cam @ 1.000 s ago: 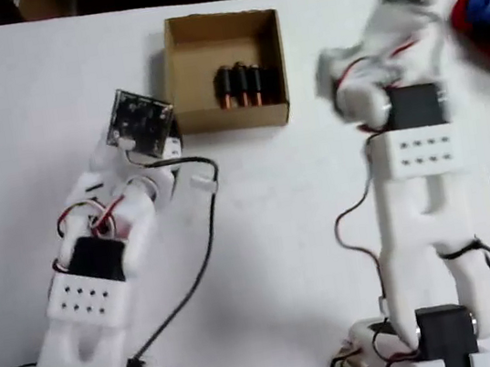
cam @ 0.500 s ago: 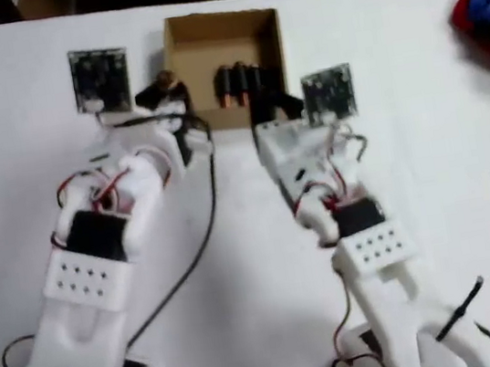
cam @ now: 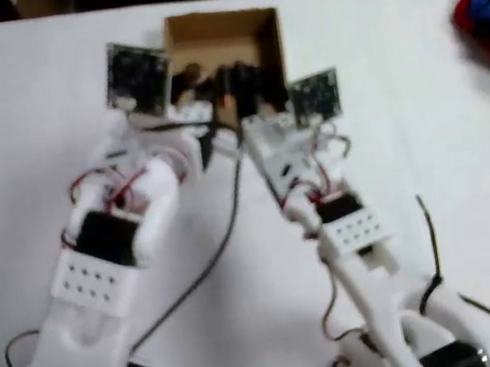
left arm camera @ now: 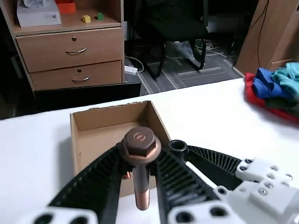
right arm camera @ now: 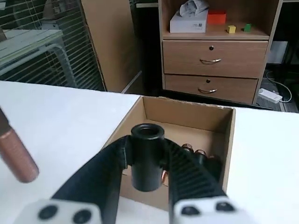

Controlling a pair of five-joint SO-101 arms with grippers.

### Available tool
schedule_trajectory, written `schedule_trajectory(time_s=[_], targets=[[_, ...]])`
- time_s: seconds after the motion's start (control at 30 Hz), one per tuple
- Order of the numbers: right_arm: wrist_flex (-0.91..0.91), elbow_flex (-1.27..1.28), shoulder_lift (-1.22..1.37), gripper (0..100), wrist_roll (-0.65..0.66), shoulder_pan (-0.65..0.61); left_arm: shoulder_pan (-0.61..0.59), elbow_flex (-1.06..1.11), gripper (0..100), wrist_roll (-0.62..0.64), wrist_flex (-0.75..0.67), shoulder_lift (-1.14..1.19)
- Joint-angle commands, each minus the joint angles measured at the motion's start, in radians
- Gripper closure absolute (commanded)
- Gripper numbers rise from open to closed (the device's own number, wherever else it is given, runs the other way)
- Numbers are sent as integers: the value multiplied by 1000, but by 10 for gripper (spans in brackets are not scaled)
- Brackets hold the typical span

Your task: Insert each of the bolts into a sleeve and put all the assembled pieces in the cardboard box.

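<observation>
Left end effector point(left arm camera: 141, 161) grips hex-headed copper bolt point(left arm camera: 139, 142) — right end effector point(right arm camera: 147, 151), black tubular sleeve point(right arm camera: 146, 168)

1. The left gripper point(left arm camera: 139, 156) has its black jaws clamped on a copper-coloured hex-head metal bolt point(left arm camera: 140, 179), head up.
2. An open brown cardboard box point(left arm camera: 80, 135) sits just behind.
3. A black cylindrical sleeve point(left arm camera: 177, 146) is just beside the bolt's head.

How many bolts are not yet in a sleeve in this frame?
1: the bolt is gripped by the left gripper, close to the cardboard box. The right gripper holds an empty sleeve. Other bolts could be hidden beneath the arms.
</observation>
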Motion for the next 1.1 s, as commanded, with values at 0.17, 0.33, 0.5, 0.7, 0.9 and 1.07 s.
schedule_trajectory(time_s=[0.17,0.33,0.5,0.7,0.9,1.07], targets=[[-25,3,1,978,9,-13,-20,5,976,292,-155,-8],[-27,21,-2,978,71,-38,12,5,976,292,-180,-8],[-18,66,-105,978,157,-64,25,-7,976,207,-227,3],[102,92,-283,978,157,-65,18,-7,976,195,-235,3],[122,95,-315,978,157,-67,21,-7,976,199,-241,3],[122,95,-318,978,157,-68,25,-21,976,199,-262,64]])
